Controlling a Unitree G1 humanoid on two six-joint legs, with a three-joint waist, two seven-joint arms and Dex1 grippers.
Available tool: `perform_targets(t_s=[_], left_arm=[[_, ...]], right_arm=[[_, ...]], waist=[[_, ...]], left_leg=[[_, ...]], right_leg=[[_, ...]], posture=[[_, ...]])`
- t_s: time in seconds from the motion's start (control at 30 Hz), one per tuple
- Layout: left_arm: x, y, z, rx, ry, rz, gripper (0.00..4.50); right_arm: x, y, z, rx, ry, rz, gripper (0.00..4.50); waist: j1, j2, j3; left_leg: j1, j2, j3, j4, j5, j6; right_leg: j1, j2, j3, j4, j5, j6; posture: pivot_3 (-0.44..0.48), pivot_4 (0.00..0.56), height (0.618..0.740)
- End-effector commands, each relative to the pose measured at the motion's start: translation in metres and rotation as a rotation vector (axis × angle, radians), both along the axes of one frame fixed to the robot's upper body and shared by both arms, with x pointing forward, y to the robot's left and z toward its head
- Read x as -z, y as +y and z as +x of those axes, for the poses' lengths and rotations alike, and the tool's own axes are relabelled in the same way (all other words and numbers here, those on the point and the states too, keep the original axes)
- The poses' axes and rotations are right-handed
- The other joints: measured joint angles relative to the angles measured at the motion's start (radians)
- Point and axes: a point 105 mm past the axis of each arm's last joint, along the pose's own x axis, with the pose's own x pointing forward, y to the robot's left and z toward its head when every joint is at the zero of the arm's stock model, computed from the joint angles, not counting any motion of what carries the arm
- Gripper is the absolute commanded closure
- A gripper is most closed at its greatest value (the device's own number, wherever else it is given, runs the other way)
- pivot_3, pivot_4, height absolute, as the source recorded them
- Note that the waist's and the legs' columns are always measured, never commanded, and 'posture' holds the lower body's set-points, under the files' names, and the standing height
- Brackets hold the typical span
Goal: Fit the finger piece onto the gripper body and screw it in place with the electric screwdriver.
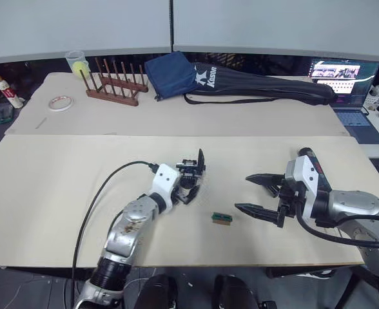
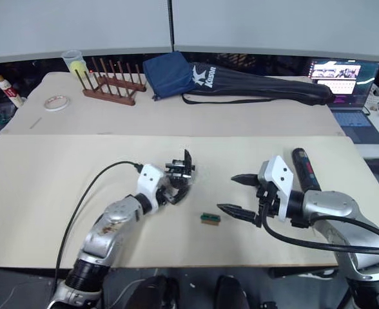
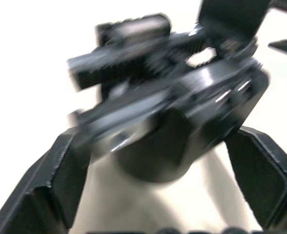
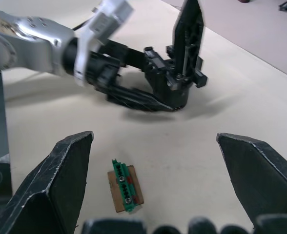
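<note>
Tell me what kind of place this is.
Probably a robotics lab or office workbench. Paper-covered tables hold a gripper body for assembly, an electric screwdriver and a small green block; an open laptop sits at the far right, with grey partition panels behind.

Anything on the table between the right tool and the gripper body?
Yes. A small green block lies on the bare tabletop between the open right tool and the gripper body, which is between the left tool's open fingers. The right wrist view shows it best.

Bare table [image 1: 60, 193] (wide) lies left of the gripper body [image 1: 191, 172].
</note>
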Motion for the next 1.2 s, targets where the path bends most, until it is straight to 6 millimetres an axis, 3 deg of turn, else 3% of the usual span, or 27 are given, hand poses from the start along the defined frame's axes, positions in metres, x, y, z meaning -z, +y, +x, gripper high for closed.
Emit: perform_targets(t_s=[0.03, 0.37, 0.53, 0.8, 0.9, 1.0, 1.2], left_arm=[[-0.01, 0.003, -0.008, 0.199, -0.049, 0.029, 0.08], [-0.005, 0.004, 0.019, 0.436, -0.06, 0.078, 0.08], [0.0, 0.001, 0.029, 0.497, -0.065, 0.117, 0.08], [-0.008, -0.009, 0.045, 0.521, -0.081, 0.077, 0.08], [-0.009, -0.01, 0.046, 0.516, -0.093, 0.053, 0.94], [-0.003, -0.011, 0.04, 0.511, -0.098, 0.06, 2.17], [-0.015, -0.001, 0.03, 0.365, -0.175, 0.022, 2.15]], right_arm=[[-0.01, 0.001, -0.001, -0.001, -0.055, 0.006, 0.0], [-0.012, 0.002, -0.007, 0.013, -0.055, 0.007, 0.0], [-0.01, 0.0, -0.012, 0.028, -0.043, 0.004, 0.0], [-0.009, 0.0, -0.016, 0.043, -0.032, 0.002, 0.0], [-0.008, 0.001, -0.017, 0.044, -0.029, 0.002, 0.0], [-0.008, 0.002, -0.016, 0.044, -0.028, 0.005, 0.0], [-0.007, 0.005, -0.017, 0.032, -0.033, 0.02, 0.0]], waist=[[0.0, 0.0, 0.0], [0.006, 0.0, 0.0], [0.003, 0.0, 0.0], [0.003, 0.0, 0.0], [0.002, 0.0, 0.0], [0.002, 0.0, 0.0], [-0.004, 0.0, 0.0]], left_leg=[[0.0, 0.0, 0.0, 0.0, 0.0, 0.0], [-0.001, -0.002, 0.001, 0.001, -0.001, 0.001], [-0.001, -0.002, 0.001, 0.001, -0.001, 0.001], [-0.001, -0.002, 0.0, 0.001, -0.001, 0.003], [-0.001, -0.002, 0.0, 0.001, -0.001, 0.003], [-0.001, -0.002, 0.0, 0.001, -0.001, 0.003], [-0.001, -0.001, 0.0, 0.001, -0.001, 0.003]], right_leg=[[0.0, 0.0, 0.0, 0.0, 0.0, 0.0], [0.001, -0.001, -0.001, -0.002, 0.001, 0.001], [0.001, -0.001, -0.001, -0.001, 0.001, 0.001], [0.001, -0.001, -0.001, -0.001, 0.001, 0.001], [0.001, -0.001, -0.001, -0.002, 0.001, 0.001], [0.001, -0.001, -0.001, -0.001, 0.001, 0.001], [0.0, -0.001, 0.0, -0.001, 0.001, 0.001]], posture=[[0.0, 0.15, 0.74], [0.0, 0.15, 0.74], [0.0, 0.15, 0.74], [0.0, 0.15, 0.74], [0.0, 0.15, 0.74], [0.0, 0.15, 0.74], [0.0, 0.15, 0.74]])
